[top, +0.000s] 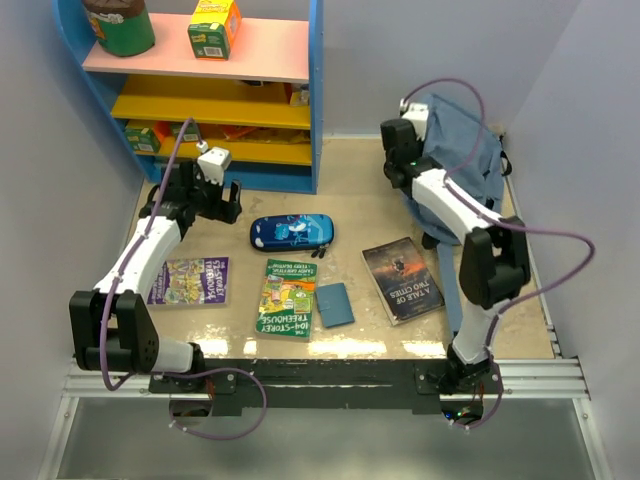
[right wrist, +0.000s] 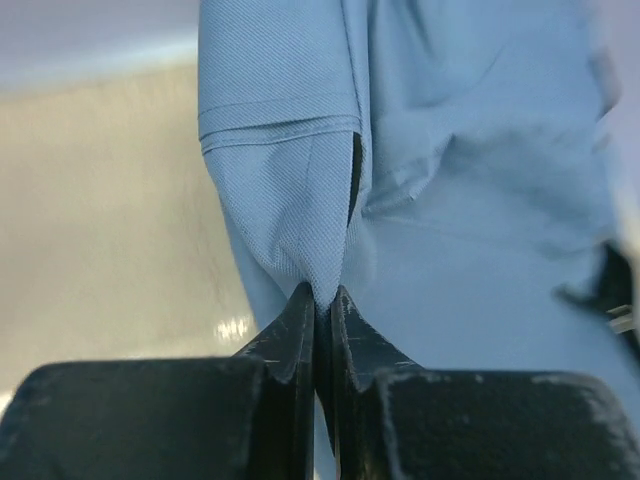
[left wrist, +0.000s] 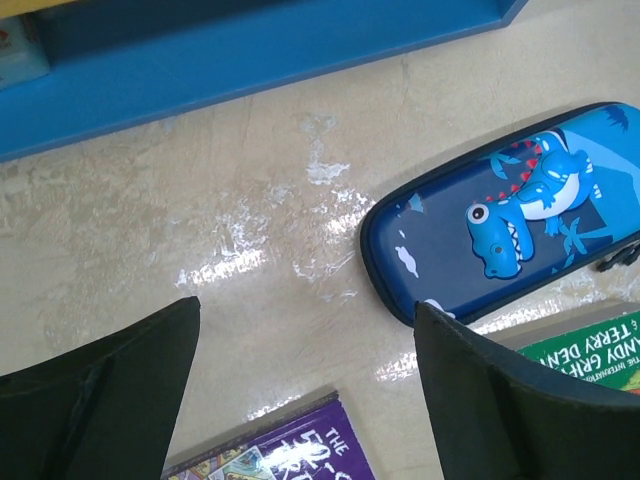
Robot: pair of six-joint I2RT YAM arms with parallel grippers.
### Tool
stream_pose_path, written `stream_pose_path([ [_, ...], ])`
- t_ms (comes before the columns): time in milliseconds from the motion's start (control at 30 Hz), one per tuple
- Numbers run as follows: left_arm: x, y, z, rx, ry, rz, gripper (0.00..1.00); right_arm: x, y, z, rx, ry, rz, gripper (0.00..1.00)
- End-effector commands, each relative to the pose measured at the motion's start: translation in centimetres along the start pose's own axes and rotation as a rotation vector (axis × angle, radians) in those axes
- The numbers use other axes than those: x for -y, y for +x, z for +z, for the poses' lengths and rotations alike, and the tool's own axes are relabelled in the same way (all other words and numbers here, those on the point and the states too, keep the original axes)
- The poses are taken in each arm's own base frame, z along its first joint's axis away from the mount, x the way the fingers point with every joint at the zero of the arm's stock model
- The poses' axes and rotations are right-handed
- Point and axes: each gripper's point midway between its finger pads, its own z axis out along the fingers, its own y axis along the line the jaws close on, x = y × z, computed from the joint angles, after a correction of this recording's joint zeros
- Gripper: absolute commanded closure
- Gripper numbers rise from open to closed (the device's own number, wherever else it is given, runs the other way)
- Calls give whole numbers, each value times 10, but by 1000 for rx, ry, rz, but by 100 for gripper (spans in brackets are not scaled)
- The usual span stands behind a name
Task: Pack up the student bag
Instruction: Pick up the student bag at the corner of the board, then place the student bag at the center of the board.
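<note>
The right gripper (right wrist: 322,295), its jaws pinched almost closed, clamped a folded flap of the student bag (top: 466,150), a soft slate-blue woven backpack slumped at the far right corner of the desk (top: 350,185). The left gripper (left wrist: 305,305) hung with its black fingers spread wide and empty above the glossy beige surface, near a rounded, hard-shell navy pencil case (left wrist: 500,215) printed with a cartoon dinosaur. Flat paperbacks (top: 288,298) lay nearer the arms.
</note>
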Motion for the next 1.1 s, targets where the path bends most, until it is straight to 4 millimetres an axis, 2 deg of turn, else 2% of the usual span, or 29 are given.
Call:
stream_pose_path([
  [0, -4, 3, -8, 3, -26, 30, 8, 33, -140, -97, 334, 42, 157, 100],
  [33, -3, 3, -8, 3, -25, 32, 8, 25, -143, -113, 353, 25, 148, 100],
  [67, -4, 3, -9, 3, -27, 37, 8, 29, -144, -125, 367, 55, 145, 100],
  [100, -4, 5, -9, -5, -27, 37, 8, 26, -150, -151, 399, 23, 144, 100],
  [167, -4, 6, -10, -4, -29, 44, 8, 24, -145, -171, 413, 6, 137, 100],
  [200, -5, 6, -10, -3, -33, 46, 8, 17, -140, -188, 422, -5, 120, 100],
  [233, -5, 7, -10, -7, -35, 49, 7, 21, -137, -201, 429, -8, 118, 100],
  [367, -9, 6, -12, -6, -54, 60, 6, 15, -116, -248, 438, -60, 74, 100],
  [400, -10, 6, -12, -7, -58, 57, 6, 5, -108, -266, 443, -98, 54, 100],
  [467, -12, 5, -12, -6, -72, 52, 6, 6, -98, -283, 440, -109, 25, 100],
  [500, -13, 4, -12, -3, -79, 48, 6, -5, -90, -300, 445, -157, -2, 100],
  [567, -15, 3, -11, -2, -90, 33, 5, -15, -81, -316, 455, -202, -48, 100],
  [600, -16, 4, -10, -6, -96, 28, 5, -26, -75, -332, 471, -257, -121, 100],
  [633, -17, 3, -10, -5, -101, 21, 4, -33, -70, -338, 480, -284, -141, 100],
  [733, -19, 2, -10, -2, -116, 8, 3, -63, -55, -361, 513, -458, -250, 100],
  [767, -21, 1, -11, 0, -129, 5, 3, -81, -48, -372, 539, -575, -323, 100],
  [833, -25, 1, -11, -2, -152, 4, 1, -95, -33, -392, 562, -690, -364, 100],
  [867, -28, 0, -12, 2, -162, 2, 1, -108, -23, -402, 564, -779, -399, 100],
  [967, -36, -3, -14, 8, -187, -13, 0, -134, 11, -414, 516, -890, -485, 100],
  [1000, -38, -5, -15, 11, -190, -20, 0, -149, 34, -421, 493, -942, -539, 99],
  [1067, -40, -17, -20, 36, -181, -26, 0, -164, 62, -429, 452, -1003, -570, 94],
])
